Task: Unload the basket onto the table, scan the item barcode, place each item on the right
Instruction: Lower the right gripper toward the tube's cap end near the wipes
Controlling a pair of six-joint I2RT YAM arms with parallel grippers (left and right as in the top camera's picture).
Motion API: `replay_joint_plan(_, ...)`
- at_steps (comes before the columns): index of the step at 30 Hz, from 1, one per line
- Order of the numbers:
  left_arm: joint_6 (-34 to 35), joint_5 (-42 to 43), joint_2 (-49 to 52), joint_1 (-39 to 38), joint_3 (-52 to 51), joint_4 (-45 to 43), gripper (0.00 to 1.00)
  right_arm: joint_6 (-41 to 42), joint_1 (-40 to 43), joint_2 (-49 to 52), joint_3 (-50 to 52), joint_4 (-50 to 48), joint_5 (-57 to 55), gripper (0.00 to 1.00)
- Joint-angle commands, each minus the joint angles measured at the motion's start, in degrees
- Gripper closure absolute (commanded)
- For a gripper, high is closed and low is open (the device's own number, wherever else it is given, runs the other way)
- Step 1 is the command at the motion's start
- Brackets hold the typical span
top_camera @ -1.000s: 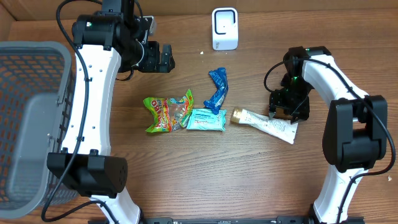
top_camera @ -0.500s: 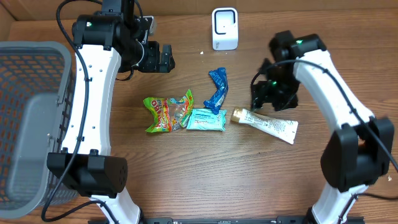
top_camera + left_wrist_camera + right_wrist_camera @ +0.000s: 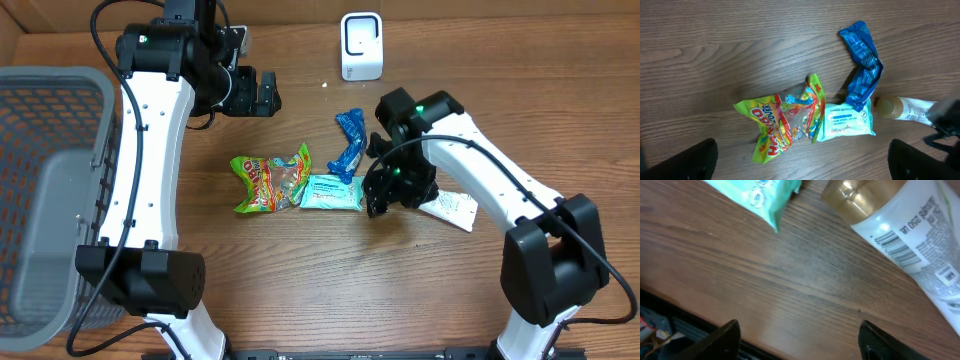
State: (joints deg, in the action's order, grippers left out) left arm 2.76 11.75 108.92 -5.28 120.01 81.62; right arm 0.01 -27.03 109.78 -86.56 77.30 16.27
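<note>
Four packets spread flat on the worktop (image 3: 300,290) before the white scanner (image 3: 361,45), likely for easy picking: green bag (image 3: 785,125) marked "SOUR", white tube (image 3: 905,245) showing barcode (image 3: 895,247) and "250", teal packet (image 3: 847,120), blue wrapper (image 3: 862,65). Left hand (image 3: 265,92) held back, wide open, empty; right hand (image 3: 800,325) parted, gripping nothing, low over the tube, probably the scan item, near its gold cap (image 3: 860,195).

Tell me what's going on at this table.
The right gripper hovers open over the table beside the gold-capped white tube, holding nothing; the tube's barcode faces up. The left gripper hangs open and empty farther back. A candy bag, teal packet and blue wrapper lie alongside; nothing is at the white scanner yet.
</note>
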Motion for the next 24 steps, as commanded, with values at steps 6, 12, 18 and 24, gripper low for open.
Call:
replay_joint_plan(6, -1.09, -0.17, -0.26, -0.37, 0.96, 0.0, 0.0, -0.26, 0.09, -0.33, 5.25, -10.47, 0.31, 0.28)
replay_joint_plan(12, -1.09, -0.17, -0.26, -0.37, 0.96, 0.0, 0.0, 3.91, 0.81, -0.31, 5.22, -17.2, -6.86, 0.28)
replay_joint_plan(18, -1.09, -0.2, -0.26, -0.37, 0.96, 0.0, 0.0, 4.72, 4.76, -0.31, 5.16, -22.51, -8.72, 0.28)
replay_joint_plan(24, -1.09, -0.17, -0.26, -0.37, 0.96, 0.0, 0.0, 6.19, 10.38, -0.31, 5.07, -27.15, -7.93, 0.28)
